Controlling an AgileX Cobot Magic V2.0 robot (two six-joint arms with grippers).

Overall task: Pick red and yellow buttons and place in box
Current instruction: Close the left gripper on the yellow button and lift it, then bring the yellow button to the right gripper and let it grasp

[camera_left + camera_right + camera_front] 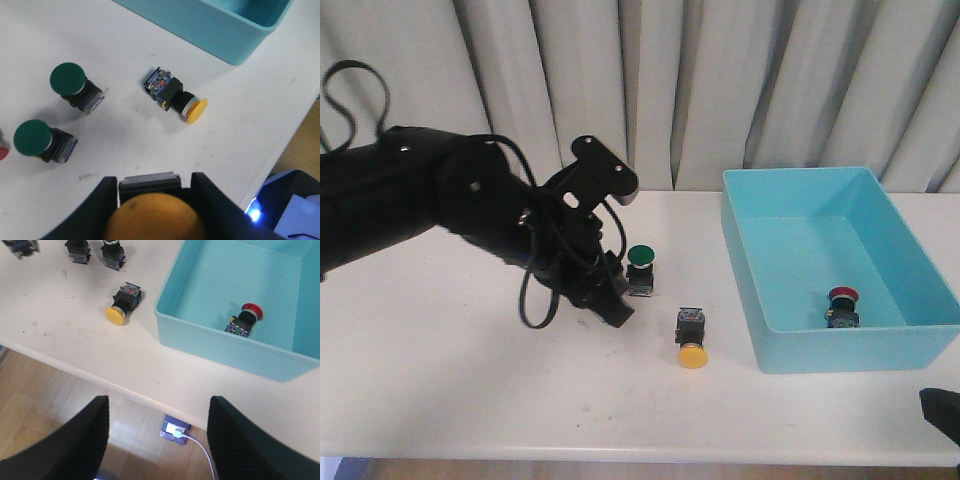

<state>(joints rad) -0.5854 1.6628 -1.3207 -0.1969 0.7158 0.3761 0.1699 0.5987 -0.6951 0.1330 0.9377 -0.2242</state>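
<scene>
My left gripper (612, 303) is shut on a yellow button (155, 220); its domed cap and black body sit between the fingers (95, 210), well above the table. A second yellow button (692, 340) lies on its side on the table, also seen in the left wrist view (177, 95) and the right wrist view (122, 302). A red button (842, 305) lies inside the light-blue box (840, 350), near its front wall. My right gripper (157, 440) is open and empty, off the table's front edge near the box's front right corner.
A green button (640, 265) stands just right of my left gripper; the left wrist view shows two green buttons (67, 80) (32, 139) and a red sliver at the picture's edge (2, 152). The table's front edge (100, 377) drops to the floor.
</scene>
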